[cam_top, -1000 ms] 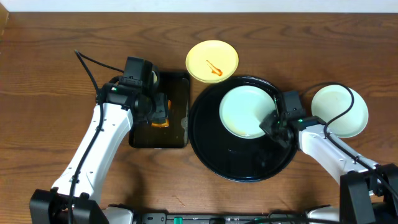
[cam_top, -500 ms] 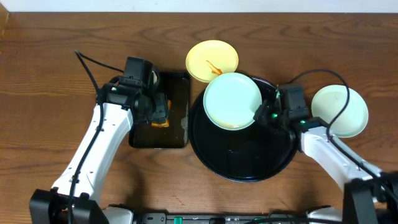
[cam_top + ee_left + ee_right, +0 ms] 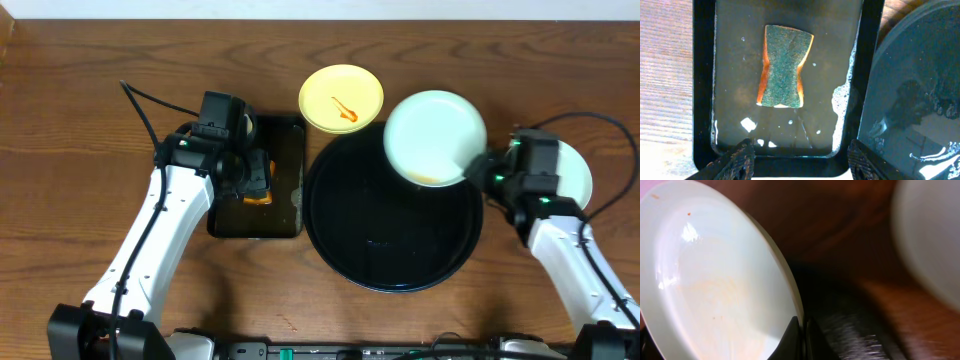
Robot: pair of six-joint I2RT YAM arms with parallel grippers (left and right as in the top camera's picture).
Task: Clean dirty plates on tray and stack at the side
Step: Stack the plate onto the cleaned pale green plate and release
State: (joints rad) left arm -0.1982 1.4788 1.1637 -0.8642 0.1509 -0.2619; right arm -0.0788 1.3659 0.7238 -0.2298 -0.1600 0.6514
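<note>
— Where did the mint-green plate (image 3: 435, 138) end up?

— Off the tray (image 3: 395, 255). A second before, it lay flat in the tray's upper half; half a second before, it hung over the upper left of it. At this moment it was held over the tray's upper right rim, with an orange-brown smear along its near edge.

— What held it?

— The right fingers (image 3: 487, 168), clamped on its rim. In the right wrist view the plate stood tilted, the fingers pinched together on its edge. The right arm had swung outward with it.

— And the other plates?

— The yellow plate (image 3: 341, 98) sat on the counter (image 3: 80, 90) just beyond the tray's far rim, with a streak of sauce on its face, where it had been. The second mint-green plate (image 3: 578, 178) lay on the counter to the tray's right. The right arm now covered most of it, so only its outer edge showed.

— Anything changed on the left?

— Nothing. The left fingers (image 3: 255, 180) hung spread apart and empty over the rectangular tray (image 3: 290, 215), as in both earlier views. Below them a sponge (image 3: 782, 66), green on top with orange sides, lay in shallow soapy water near that tray's middle. The rectangular tray sat just beside the round one.
</note>
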